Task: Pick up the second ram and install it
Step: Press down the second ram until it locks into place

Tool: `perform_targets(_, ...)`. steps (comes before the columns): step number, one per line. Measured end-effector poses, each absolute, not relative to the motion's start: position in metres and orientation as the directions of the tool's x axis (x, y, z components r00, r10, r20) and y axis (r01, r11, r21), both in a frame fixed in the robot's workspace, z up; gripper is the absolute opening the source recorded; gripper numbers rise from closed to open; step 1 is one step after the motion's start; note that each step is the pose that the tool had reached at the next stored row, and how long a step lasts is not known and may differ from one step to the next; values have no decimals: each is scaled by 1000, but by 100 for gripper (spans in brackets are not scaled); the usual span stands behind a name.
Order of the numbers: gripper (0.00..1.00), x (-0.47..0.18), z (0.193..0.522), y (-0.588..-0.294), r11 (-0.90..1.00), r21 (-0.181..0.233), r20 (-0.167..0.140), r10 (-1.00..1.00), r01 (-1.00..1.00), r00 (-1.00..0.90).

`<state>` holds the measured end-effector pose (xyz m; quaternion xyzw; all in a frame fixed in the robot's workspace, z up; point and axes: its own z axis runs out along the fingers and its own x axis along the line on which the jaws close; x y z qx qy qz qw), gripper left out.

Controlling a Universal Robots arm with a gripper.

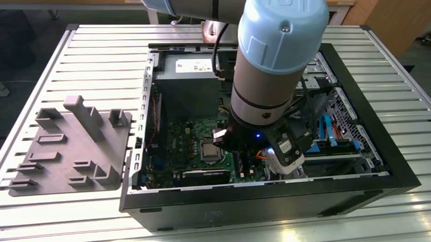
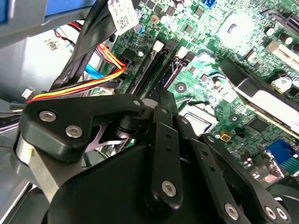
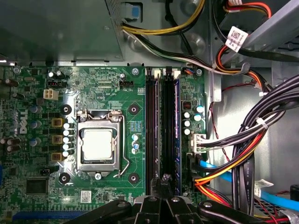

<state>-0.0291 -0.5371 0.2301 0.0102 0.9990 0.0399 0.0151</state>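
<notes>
As seen in the exterior view: the arm (image 1: 276, 60) reaches down into an open computer case (image 1: 377, 181) that lies on a slatted metal surface (image 1: 101, 55); its wrist hides part of the memory slots, and a grey moulded fixture (image 1: 67, 151) sits well apart, toward the exterior view's left.
First wrist view: looks straight down on the green motherboard (image 3: 135, 79), with the silver processor (image 3: 98, 144) in its socket and the long black memory slots (image 3: 156, 121) just beside it.
Second ram: its thin blue edge (image 3: 177, 116) runs along the slots on the side away from the processor; how deep it sits cannot be told.
End effector: its tip (image 3: 164, 179) stands directly over one end of the slots; in the second wrist view (image 2: 163, 95) it points down at them. It is shut and grips nothing.
Second wrist view alone: shows the black linkage from the side, with a striped cable bundle (image 2: 88, 86) just beside it.
Edges and room: bundled cables (image 3: 252, 149) crowd the side of the slots away from the processor; on that side the board borders open case floor, not a wall.
</notes>
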Motion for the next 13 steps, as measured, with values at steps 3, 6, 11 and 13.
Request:
perform_targets(3,11,-29,228,-537,997,80,-29,22,19,-999)
perform_targets(6,11,-29,227,-538,997,80,-29,21,19,-999)
perform_targets(11,11,-30,224,-538,997,80,-29,22,19,-999)
perform_targets(13,11,-30,224,-538,997,80,-29,22,19,-999)
